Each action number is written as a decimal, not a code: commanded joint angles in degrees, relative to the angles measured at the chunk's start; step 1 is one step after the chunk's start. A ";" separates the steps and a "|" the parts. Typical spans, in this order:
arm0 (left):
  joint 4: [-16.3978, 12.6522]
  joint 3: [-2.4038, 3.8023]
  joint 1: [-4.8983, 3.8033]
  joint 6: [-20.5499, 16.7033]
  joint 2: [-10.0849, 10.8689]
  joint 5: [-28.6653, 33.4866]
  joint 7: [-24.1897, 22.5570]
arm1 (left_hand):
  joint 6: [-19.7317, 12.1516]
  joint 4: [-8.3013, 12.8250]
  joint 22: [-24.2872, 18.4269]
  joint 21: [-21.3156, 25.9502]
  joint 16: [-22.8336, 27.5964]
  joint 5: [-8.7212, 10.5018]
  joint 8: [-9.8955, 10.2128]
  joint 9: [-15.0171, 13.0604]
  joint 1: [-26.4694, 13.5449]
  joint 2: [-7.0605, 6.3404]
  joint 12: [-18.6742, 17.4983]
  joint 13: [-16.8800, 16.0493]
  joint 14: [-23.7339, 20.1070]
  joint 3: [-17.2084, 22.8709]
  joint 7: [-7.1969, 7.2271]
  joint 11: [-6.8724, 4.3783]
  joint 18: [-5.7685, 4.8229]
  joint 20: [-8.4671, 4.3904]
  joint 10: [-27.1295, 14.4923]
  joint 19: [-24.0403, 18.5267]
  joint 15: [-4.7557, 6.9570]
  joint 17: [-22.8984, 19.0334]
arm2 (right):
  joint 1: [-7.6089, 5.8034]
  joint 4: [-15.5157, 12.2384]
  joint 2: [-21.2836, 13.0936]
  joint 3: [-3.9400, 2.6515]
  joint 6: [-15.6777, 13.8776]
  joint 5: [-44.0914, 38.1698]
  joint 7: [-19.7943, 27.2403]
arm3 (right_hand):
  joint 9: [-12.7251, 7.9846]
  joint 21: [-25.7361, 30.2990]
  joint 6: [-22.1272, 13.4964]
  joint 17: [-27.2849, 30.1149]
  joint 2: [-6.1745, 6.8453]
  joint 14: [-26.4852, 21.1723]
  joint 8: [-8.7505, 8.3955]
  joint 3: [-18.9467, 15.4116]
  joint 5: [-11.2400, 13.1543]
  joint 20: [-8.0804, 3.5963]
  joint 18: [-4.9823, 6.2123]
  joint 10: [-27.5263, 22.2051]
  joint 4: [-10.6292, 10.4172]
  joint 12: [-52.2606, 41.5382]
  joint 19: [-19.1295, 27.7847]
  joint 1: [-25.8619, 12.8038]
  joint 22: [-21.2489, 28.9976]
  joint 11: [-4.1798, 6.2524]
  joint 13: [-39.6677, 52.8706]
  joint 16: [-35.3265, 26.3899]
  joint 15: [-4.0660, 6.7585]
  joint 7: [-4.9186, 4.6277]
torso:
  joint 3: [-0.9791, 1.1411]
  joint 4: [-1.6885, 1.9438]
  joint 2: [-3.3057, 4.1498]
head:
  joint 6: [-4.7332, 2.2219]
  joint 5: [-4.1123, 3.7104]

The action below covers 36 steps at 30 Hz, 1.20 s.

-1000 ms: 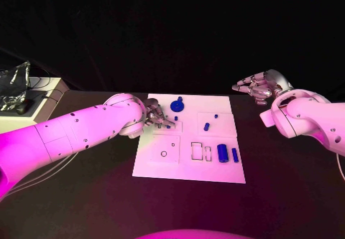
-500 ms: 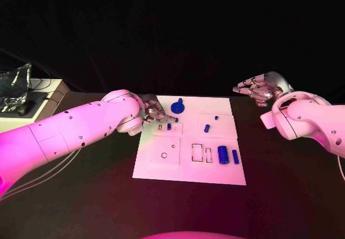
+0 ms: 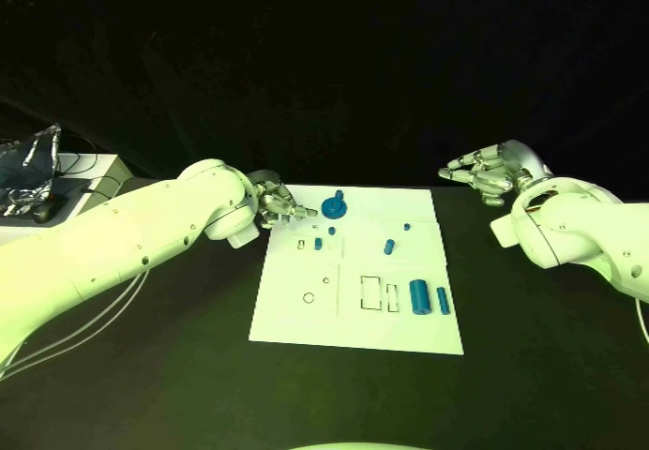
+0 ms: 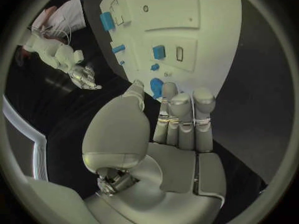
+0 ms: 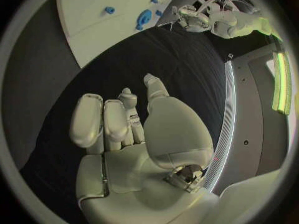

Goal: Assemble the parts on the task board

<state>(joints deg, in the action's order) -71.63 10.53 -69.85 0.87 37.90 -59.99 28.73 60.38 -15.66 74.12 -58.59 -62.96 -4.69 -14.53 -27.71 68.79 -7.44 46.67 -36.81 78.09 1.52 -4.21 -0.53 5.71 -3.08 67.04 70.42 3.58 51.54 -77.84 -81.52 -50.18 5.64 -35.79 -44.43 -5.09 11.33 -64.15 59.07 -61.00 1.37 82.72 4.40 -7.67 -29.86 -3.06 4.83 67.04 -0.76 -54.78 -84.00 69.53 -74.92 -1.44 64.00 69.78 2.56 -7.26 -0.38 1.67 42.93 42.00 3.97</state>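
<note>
**A:** Where does the left hand stand, and is it holding anything?

**B:** It hangs over the far left corner of the flat white rectangular task board. Its fingers lie straight and side by side with the thumb set apart, and nothing sits between them.

**A:** Which way does the nearest piece lie from it?

**B:** Just off the fingertips, toward the board's middle: the round blue disc-shaped part with a small stem, at the board's far edge. It looks round, so I judge it has no long axis to line up with. The left hand is right beside it. The right hand is well apart from it, off the board's far right corner over the black table, fingers loosely curled and empty.

**A:** And further out, how many blue parts do you count?

**B:** Seven, I think. Beyond the disc: one tiny peg, one short upright block, one slanted peg and one small dot of a piece. Nearest the robot lie one thick cylinder and one slim bar, side by side, long axes running from near edge to far. One board, two hands.
</note>
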 commanded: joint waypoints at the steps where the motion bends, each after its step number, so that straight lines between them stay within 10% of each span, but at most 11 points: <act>1: 2.02 0.20 -0.34 0.80 -0.93 0.91 -0.71 | -0.44 -0.32 -0.03 0.37 0.28 -0.19 -0.40 0.19 -0.04 -0.44 0.38 0.55 -0.51 -0.01 0.03 0.01 0.76 0.43 -0.42 -0.01 0.08 -0.25 | 0.03 0.00 0.00 -0.01 -0.11 0.03 0.83 | -0.09 0.29 -0.07 0.05 -0.40 0.05 -0.35 0.11 -0.28 -0.37 0.29 -0.35 0.36 0.27 -2.25 -0.12 -8.62 -0.03 -0.05 -0.31 0.12 -0.27 | -0.02 -0.05 0.12 | -0.39 0.03; 13: 10.61 0.46 -1.89 0.95 -4.18 -0.46 -0.54 | -0.95 -0.40 0.44 0.22 -0.60 -0.26 -4.20 -0.14 -0.41 -0.28 2.03 2.84 -0.27 0.23 0.61 -0.34 0.75 0.38 -0.65 0.41 0.33 -0.42 | 0.02 -0.25 -0.01 -0.01 -0.25 0.03 0.79 | -0.09 0.29 -0.07 0.05 -0.40 0.05 -0.35 0.11 -0.28 -0.37 0.29 -0.35 0.36 0.27 -2.25 -0.12 -8.62 -0.03 -0.05 -0.31 0.12 -0.27 | -0.08 -0.06 0.62 | -1.18 0.11; 22: 13.71 0.48 -2.92 2.15 -5.77 -2.05 0.11 | -3.32 -0.64 1.08 -0.47 -1.33 -0.48 -11.40 -8.58 -1.54 -0.47 2.39 2.46 0.11 1.38 1.81 -1.04 0.38 -0.07 -0.48 0.81 0.91 0.57 | 0.02 -0.38 0.01 -0.01 -0.34 -0.04 0.79 | -0.09 0.29 -0.07 0.05 -0.40 0.05 -0.35 0.11 -0.28 -0.37 0.29 -0.35 0.36 0.27 -2.25 -0.12 -8.62 -0.03 -0.05 -0.31 0.12 -0.27 | -0.03 -0.15 1.11 | -1.45 0.26; 36: 16.91 0.16 -3.22 2.62 -8.45 -2.36 -0.40 | -4.46 -0.92 1.61 -0.85 -1.78 -0.54 -12.77 -14.46 -3.49 -1.18 3.27 1.99 0.03 -2.03 2.16 -1.20 0.18 -0.21 -0.90 1.00 0.97 1.22 | 0.02 -0.43 0.17 -0.01 -0.36 -0.11 0.83 | -0.11 0.31 -0.05 0.11 -0.42 0.04 -0.36 0.08 -0.41 -0.38 0.28 -0.33 0.42 0.31 -2.25 -0.14 -8.61 -0.01 -0.10 -0.36 0.13 -0.25 | -0.09 -0.33 1.19 | -1.68 0.55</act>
<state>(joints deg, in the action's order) -54.86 10.69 -72.94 2.56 29.75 -61.90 28.85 56.40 -16.53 74.94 -59.14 -64.46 -4.91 -27.03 -41.98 65.40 -8.71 49.69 -34.77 78.30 -0.32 -2.06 -1.55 5.71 -3.27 66.25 71.07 4.20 52.81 -77.84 -81.85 -50.05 5.65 -36.09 -44.27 -4.97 11.26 -64.15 59.05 -60.94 1.37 82.72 4.40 -7.50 -30.08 -3.06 4.83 67.12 -0.60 -54.78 -84.00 69.53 -74.95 -1.52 63.95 69.78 2.55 -7.24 -0.44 1.41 44.07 40.39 4.38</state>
